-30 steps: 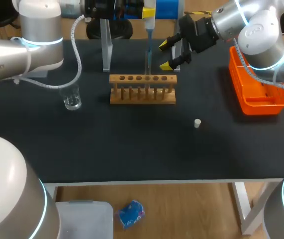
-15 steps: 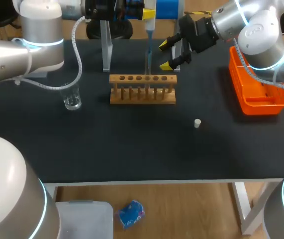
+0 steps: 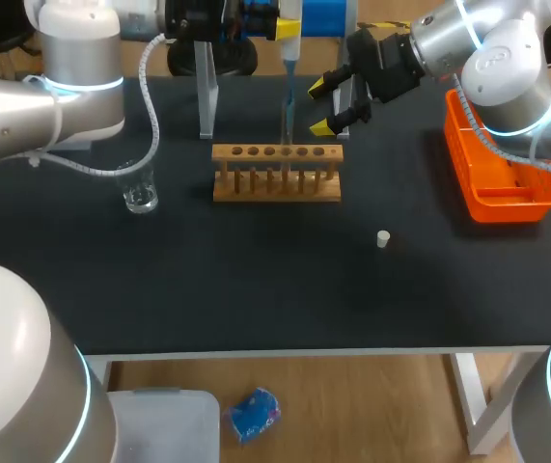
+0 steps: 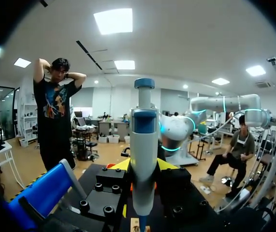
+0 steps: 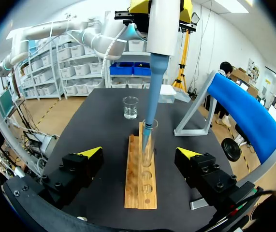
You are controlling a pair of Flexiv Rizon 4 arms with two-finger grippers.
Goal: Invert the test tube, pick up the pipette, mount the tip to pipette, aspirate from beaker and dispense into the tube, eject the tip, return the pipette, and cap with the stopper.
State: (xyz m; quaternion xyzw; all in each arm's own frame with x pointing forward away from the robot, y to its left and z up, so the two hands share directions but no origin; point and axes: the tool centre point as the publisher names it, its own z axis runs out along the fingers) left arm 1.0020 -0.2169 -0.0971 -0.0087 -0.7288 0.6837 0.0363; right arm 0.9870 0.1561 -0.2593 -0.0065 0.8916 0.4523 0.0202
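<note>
Head view: the left tool (image 3: 289, 27) is closed on the white and blue plastic pipette (image 3: 289, 60). Its tip hangs down inside a clear glass test tube (image 5: 147, 142) that stands in the wooden rack (image 3: 277, 174). The right tool (image 3: 321, 106) is wide open and holds nothing, at one o'clock from the rack. The small glass beaker (image 3: 141, 197) sits at nine o'clock. The little white stopper (image 3: 382, 238) lies at four o'clock on the black bench (image 3: 256, 289).

I see an orange basket (image 3: 507, 206) at the black table's (image 3: 256, 289) right edge, and a wooden rack (image 3: 276, 152) toward the back middle.
</note>
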